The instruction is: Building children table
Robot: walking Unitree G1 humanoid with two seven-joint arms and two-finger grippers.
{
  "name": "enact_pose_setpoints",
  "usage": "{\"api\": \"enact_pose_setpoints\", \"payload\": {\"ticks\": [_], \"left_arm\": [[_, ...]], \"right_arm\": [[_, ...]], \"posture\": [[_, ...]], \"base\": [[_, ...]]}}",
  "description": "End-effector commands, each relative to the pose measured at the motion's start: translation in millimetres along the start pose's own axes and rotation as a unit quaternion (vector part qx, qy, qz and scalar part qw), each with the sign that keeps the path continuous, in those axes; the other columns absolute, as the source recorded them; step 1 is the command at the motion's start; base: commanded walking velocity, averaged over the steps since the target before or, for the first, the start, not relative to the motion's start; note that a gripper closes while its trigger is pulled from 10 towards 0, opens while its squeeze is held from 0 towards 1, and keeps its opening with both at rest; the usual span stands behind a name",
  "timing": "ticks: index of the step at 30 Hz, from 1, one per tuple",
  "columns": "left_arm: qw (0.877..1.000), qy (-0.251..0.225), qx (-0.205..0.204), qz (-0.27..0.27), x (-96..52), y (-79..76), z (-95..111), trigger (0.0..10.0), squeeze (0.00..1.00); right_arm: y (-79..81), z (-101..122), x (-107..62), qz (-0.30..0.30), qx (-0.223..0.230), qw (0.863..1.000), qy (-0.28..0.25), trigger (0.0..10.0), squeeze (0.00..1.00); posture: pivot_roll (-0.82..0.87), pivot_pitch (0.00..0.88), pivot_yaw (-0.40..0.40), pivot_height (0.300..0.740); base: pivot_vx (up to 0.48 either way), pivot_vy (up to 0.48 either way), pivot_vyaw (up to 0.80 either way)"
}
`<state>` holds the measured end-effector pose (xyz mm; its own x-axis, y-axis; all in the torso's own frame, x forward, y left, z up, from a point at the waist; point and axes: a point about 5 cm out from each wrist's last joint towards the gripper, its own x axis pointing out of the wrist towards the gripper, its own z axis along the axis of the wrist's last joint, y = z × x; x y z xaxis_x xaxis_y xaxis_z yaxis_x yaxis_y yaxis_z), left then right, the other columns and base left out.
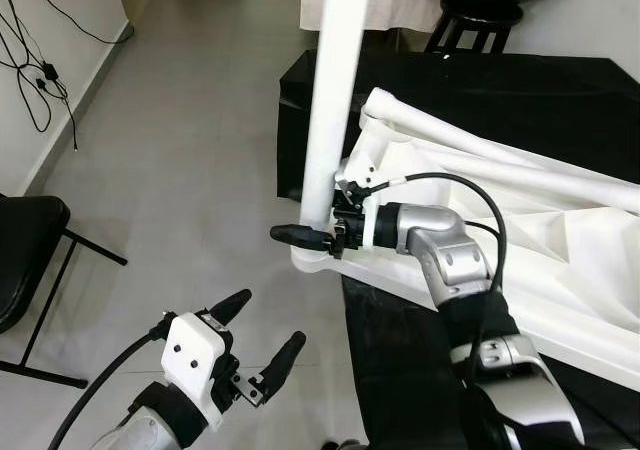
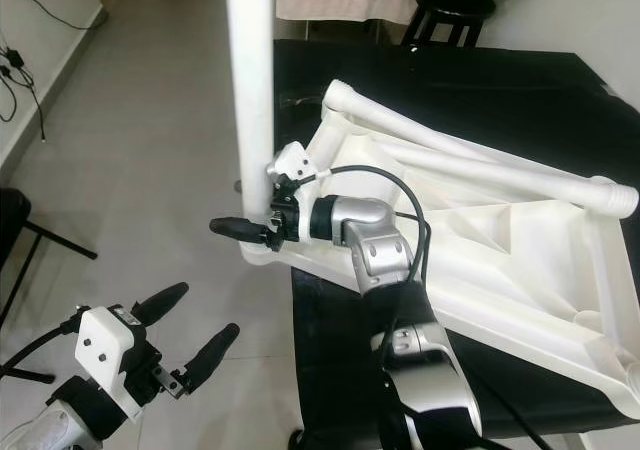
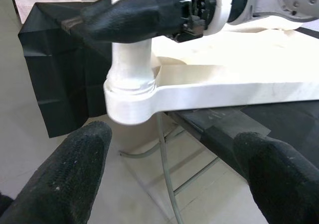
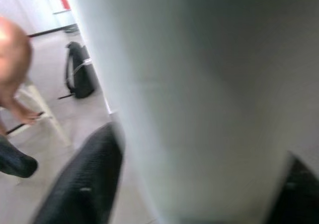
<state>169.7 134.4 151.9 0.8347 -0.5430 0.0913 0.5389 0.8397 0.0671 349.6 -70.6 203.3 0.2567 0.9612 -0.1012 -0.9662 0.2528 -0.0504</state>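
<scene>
White plastic leg upright in corner socket of tabletop, on black-draped surface. Right gripper clamped around leg. Left gripper spread, empty, below. Best press straight down, no tilt.

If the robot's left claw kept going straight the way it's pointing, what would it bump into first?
Probably the round corner of the white table top, where the upright white leg plugs in. The open left gripper points straight at it, though depth is hard to judge.
</scene>
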Motion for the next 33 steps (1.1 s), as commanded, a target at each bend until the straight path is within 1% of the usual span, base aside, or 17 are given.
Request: {"api": "enact_pose_setpoints", "payload": {"ticks": [1, 5, 10, 12, 14, 15, 16, 17, 18, 19, 20, 21, 22, 23, 24, 26, 33], "left_arm": [[1.0, 0.011, -0.006, -0.002, -1.8, -3.4, -3.9, 10.0, 0.0], [1.0, 0.01, -0.008, -0.001, -1.8, -4.5, -3.3, 10.0, 0.0], [1.0, 0.006, -0.014, 0.0, -2.0, -5.8, -2.1, 10.0, 0.0], [1.0, 0.006, -0.014, 0.0, -2.0, -5.8, -2.1, 10.0, 0.0], [1.0, 0.006, -0.015, 0.0, -2.3, -5.3, -1.9, 10.0, 0.0], [1.0, 0.006, -0.015, -0.002, -2.8, -4.8, -1.9, 10.0, 0.0], [1.0, 0.006, -0.015, -0.002, -2.8, -4.8, -1.9, 10.0, 0.0], [1.0, 0.008, -0.015, -0.003, -3.9, -4.1, -2.2, 10.0, 0.0], [1.0, 0.009, -0.014, -0.005, -4.8, -3.7, -2.4, 10.0, 0.0], [1.0, 0.009, -0.014, -0.005, -4.8, -3.7, -2.4, 10.0, 0.0], [1.0, 0.009, -0.014, -0.005, -5.2, -2.4, -1.9, 10.0, 0.0], [1.0, 0.01, -0.015, -0.005, -5.6, -2.1, -2.2, 10.0, 0.0], [1.0, 0.01, -0.015, -0.005, -5.8, -1.9, -2.5, 10.0, 0.0], [1.0, 0.01, -0.015, -0.005, -5.8, -1.9, -2.5, 10.0, 0.0], [1.0, 0.01, -0.016, -0.006, -4.9, -1.8, -2.6, 10.0, 0.0], [1.0, 0.01, -0.016, -0.006, -4.9, -1.8, -2.6, 10.0, 0.0], [1.0, 0.008, -0.017, -0.003, -3.1, -0.8, -3.2, 10.0, 0.0]], "right_arm": [[4.3, 3.5, 10.8, 0.049, 0.001, 0.999, -0.009, 0.0, 0.0], [-0.3, 1.4, 8.1, 0.051, 0.002, 0.999, -0.003, 0.0, 0.0], [-13.4, -12.3, -18.2, -0.025, 0.008, 1.0, 0.005, 0.0, 0.0], [-13.4, -12.3, -18.2, -0.025, 0.008, 1.0, 0.005, 0.0, 0.0], [-14.3, -20.0, -28.2, -0.065, 0.017, 0.998, 0.013, 0.0, 0.0], [-13.6, -30.8, -38.4, -0.136, 0.035, 0.99, 0.029, 0.0, 0.0], [-13.6, -30.8, -38.4, -0.136, 0.035, 0.99, 0.029, 0.0, 0.0], [-21.2, -47.5, -58.3, -0.349, 0.068, 0.932, 0.065, 0.0, 0.0], [-18.3, -64.3, -91.9, -0.549, 0.113, 0.821, 0.104, 0.0, 0.0], [-18.3, -64.3, -91.9, -0.549, 0.113, 0.821, 0.104, 0.0, 0.0], [6.0, -78.2, -110.8, -0.599, 0.125, 0.78, 0.134, 0.0, 0.0], [23.4, -84.3, -118.0, -0.607, 0.138, 0.77, 0.141, 0.0, 0.0], [33.5, -85.1, -116.5, -0.583, 0.143, 0.788, 0.136, 0.0, 0.0], [33.5, -85.1, -116.5, -0.583, 0.143, 0.788, 0.136, 0.0, 0.0], [33.9, -81.6, -111.9, -0.562, 0.139, 0.805, 0.126, 0.0, 0.0], [33.9, -81.6, -111.9, -0.562, 0.139, 0.805, 0.126, 0.0, 0.0], [4.1, -58.1, -99.0, -0.576, 0.121, 0.805, 0.079, 0.0, 0.0]], "posture": [[-0.01, 0.139, -0.097, 0.74], [-0.01, 0.145, -0.101, 0.74], [-0.03, 0.159, -0.105, 0.74], [-0.03, 0.159, -0.105, 0.74], [-0.04, 0.163, -0.108, 0.74], [-0.04, 0.168, -0.114, 0.74], [-0.04, 0.168, -0.114, 0.74], [-0.05, 0.17, -0.119, 0.74], [-0.05, 0.171, -0.122, 0.74], [-0.05, 0.171, -0.122, 0.74], [-0.05, 0.178, -0.112, 0.74], [-0.07, 0.18, -0.105, 0.74], [-0.07, 0.18, -0.105, 0.74], [-0.07, 0.18, -0.105, 0.74], [-0.07, 0.163, -0.107, 0.74], [-0.07, 0.163, -0.107, 0.74], [-0.07, 0.156, -0.113, 0.74]], "base": [[0.0, 0.0, 0.0], [0.0, 0.0, 0.0], [0.0, 0.0, 0.0], [0.0, 0.0, 0.0], [0.0, 0.0, 0.0], [0.0, 0.0, 0.0], [0.0, 0.0, 0.0], [0.0, 0.0, 0.0], [0.0, 0.0, 0.0], [0.0, 0.0, 0.0], [0.0, 0.0, 0.0], [0.0, 0.0, 0.0], [0.0, 0.0, 0.0], [0.0, 0.0, 0.0], [0.0, 0.0, 0.0], [0.0, 0.0, 0.0], [0.0, 0.0, 0.0]]}}
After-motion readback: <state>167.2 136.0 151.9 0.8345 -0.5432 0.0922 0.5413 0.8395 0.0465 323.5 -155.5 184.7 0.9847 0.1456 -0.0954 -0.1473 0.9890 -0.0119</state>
